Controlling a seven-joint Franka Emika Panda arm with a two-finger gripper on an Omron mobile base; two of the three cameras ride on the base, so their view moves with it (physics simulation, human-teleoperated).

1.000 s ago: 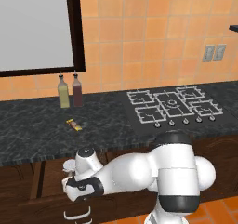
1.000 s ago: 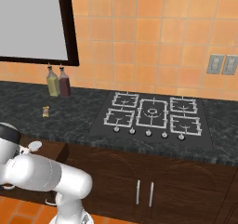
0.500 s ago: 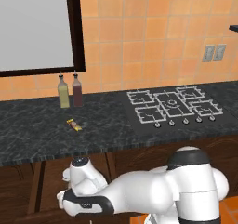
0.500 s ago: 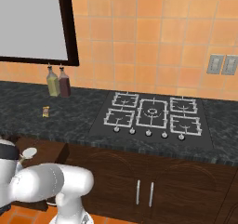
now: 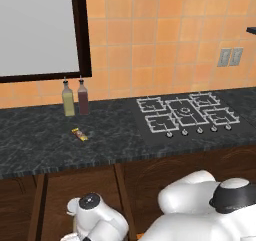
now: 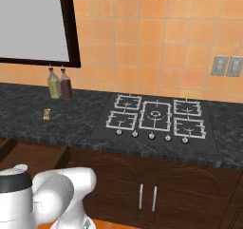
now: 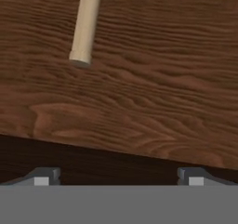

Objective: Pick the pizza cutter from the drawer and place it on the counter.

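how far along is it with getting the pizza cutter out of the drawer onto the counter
Early. Done: the hand is down over the drawer, fingertips apart, holding nothing. In hand: lining up on the pizza cutter, whose tan handle lies ahead on the drawer floor, untouched; its blade is out of frame. Left: grasp it, lift it, set it on the counter.

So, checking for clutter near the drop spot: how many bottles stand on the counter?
2: a yellow-green bottle and a dark red bottle, side by side at the back of the counter, under the window; none seem hidden.
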